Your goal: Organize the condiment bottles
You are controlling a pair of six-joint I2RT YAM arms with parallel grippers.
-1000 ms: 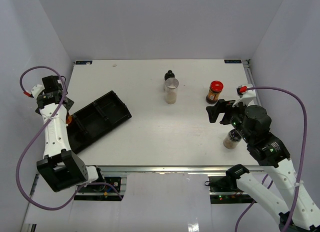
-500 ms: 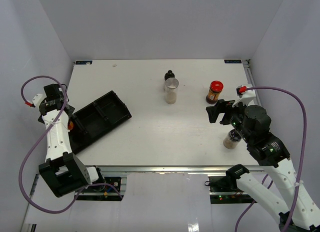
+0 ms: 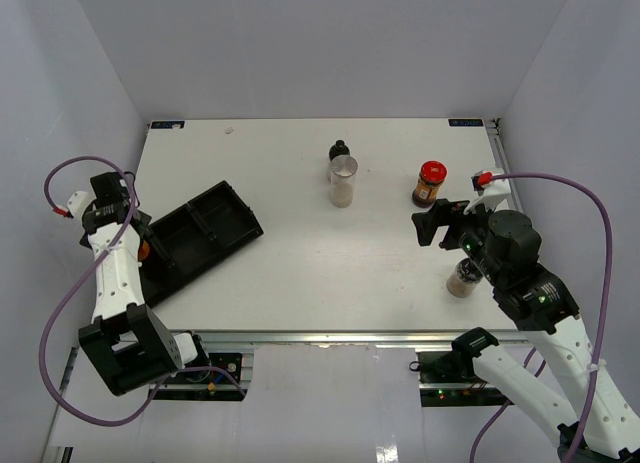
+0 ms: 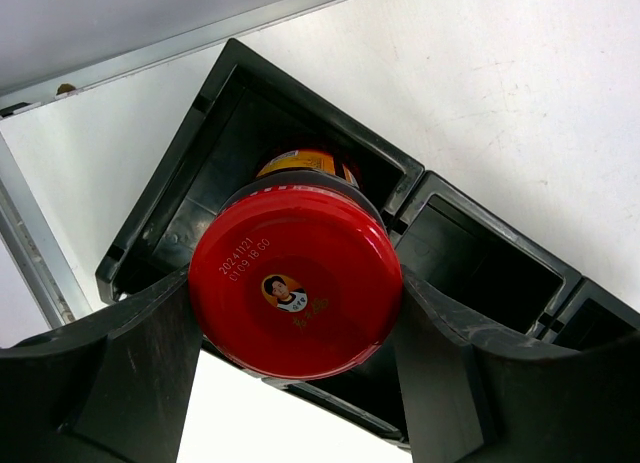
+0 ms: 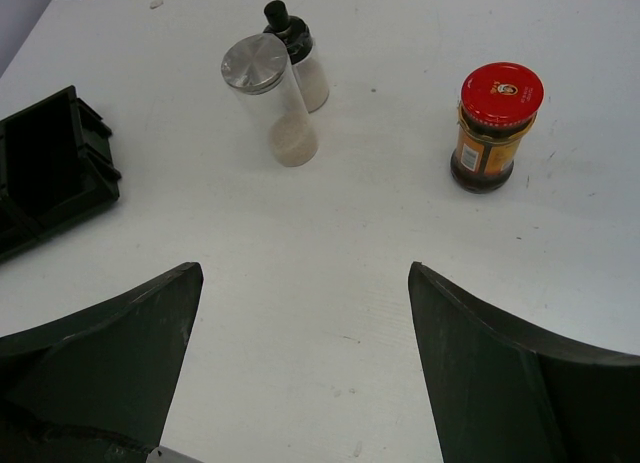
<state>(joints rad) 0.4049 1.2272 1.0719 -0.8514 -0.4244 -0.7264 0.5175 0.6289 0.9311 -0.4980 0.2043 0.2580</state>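
My left gripper (image 3: 137,244) (image 4: 297,318) is shut on a red-capped jar (image 4: 296,291) with an orange label. It holds the jar upright in the end compartment of the black tray (image 3: 222,195) (image 4: 170,173); whether the jar rests on the floor is hidden. A second red-capped jar (image 3: 430,183) (image 5: 497,126) stands at the right. A silver-capped jar (image 3: 343,180) (image 5: 268,99) and a black-capped jar (image 3: 338,151) (image 5: 293,51) stand side by side in the middle back. A tan-filled jar (image 3: 462,279) stands partly under my right arm. My right gripper (image 3: 438,223) (image 5: 300,318) is open and empty above bare table.
The tray lies slanted at the table's left edge, and its other compartments (image 4: 485,263) hold nothing. Its end shows in the right wrist view (image 5: 50,163). White walls close in the table on three sides. A metal rail (image 4: 30,243) runs along the table's left edge.
My left arm has shifted a little toward the near edge and lower, with the red-capped jar still in its grip at the tray. The right arm has not moved.
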